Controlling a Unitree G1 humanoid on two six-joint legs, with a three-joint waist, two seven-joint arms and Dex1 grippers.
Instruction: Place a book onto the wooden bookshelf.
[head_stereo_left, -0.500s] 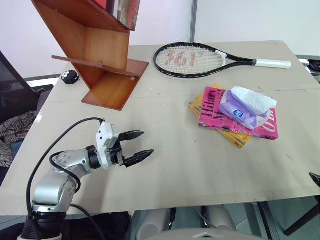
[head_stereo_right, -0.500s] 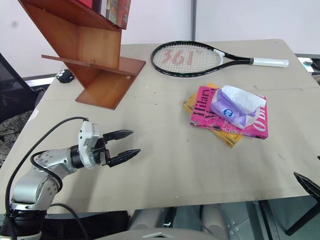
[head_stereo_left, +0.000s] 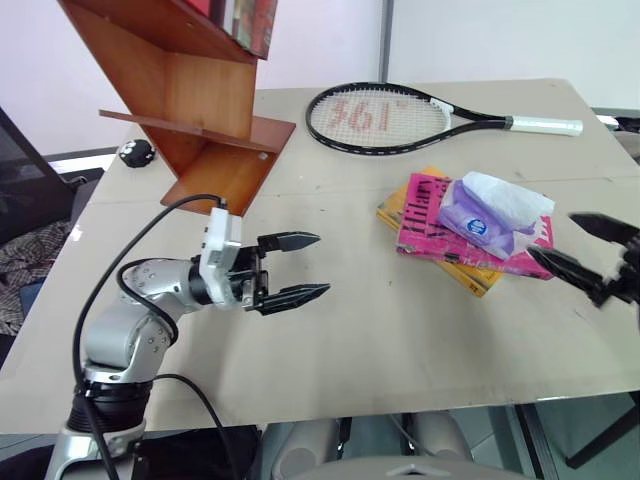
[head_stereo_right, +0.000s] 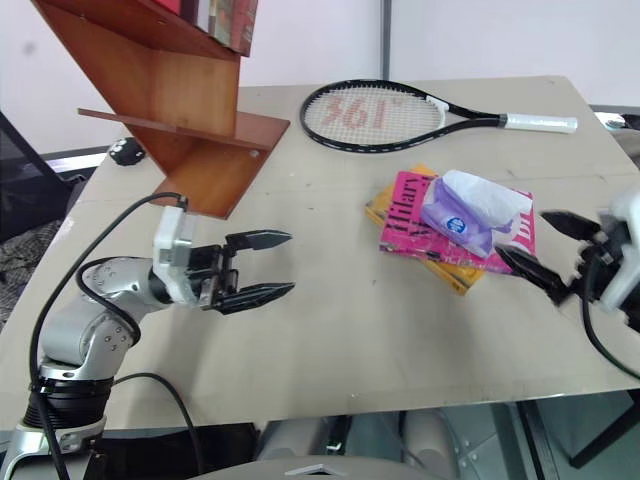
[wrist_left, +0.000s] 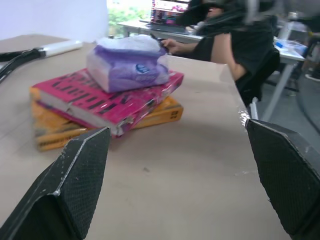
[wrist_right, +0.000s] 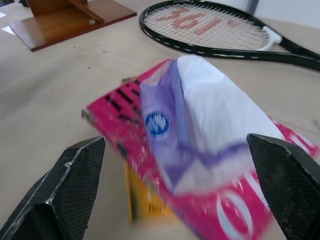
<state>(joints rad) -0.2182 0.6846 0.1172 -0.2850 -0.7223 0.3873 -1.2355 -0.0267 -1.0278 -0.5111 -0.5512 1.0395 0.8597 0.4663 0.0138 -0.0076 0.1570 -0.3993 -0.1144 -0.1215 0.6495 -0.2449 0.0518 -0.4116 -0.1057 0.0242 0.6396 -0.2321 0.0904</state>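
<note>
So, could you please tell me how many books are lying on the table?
2: the pink book lies on the yellow-orange book, under the tissue pack. More books stand on the wooden bookshelf, partly hidden.

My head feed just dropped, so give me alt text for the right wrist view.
The open right gripper faces a purple and white tissue pack lying on the book, a bright pink paperback stacked on a yellow-orange book. Beyond them on the table lie a tennis racket and the wooden bookshelf base.
</note>
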